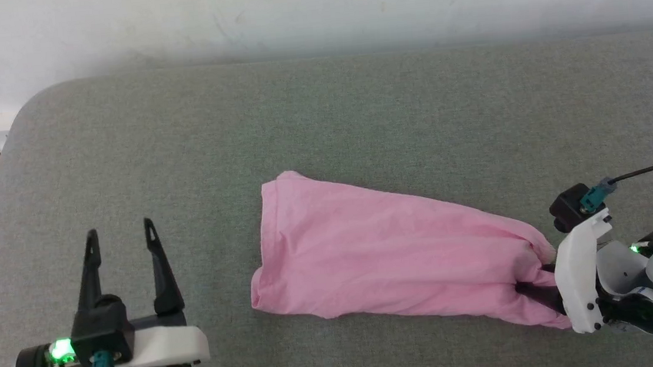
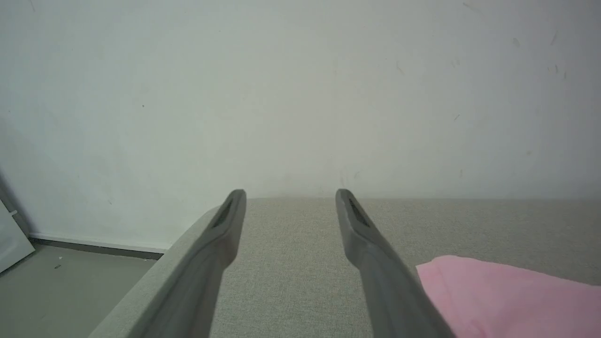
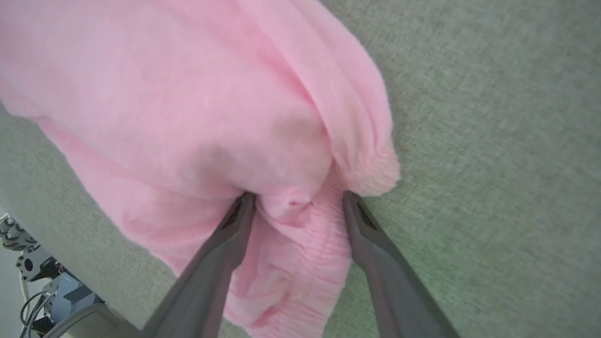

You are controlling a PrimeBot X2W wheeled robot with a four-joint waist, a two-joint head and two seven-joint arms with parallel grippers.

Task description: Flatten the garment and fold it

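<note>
Garment [image 1: 368, 256] bunched on bench [image 1: 321, 119], centre to 4 o'clock. Right tool [image 3: 296, 206] spread, straddling gathered end, nothing pinched. Left tool [image 1: 121, 237] spread, empty, 7 o'clock. Risks pinching stacked layers, dragging heap.

Grey-green fabric-covered surface [image 1: 357, 127] with a rounded far-left corner, backed by a scuffed white wall [image 1: 311, 7]; a dark skirting strip [image 2: 94, 247] and grey floor [image 2: 65, 286] lie beyond its left edge.
</note>
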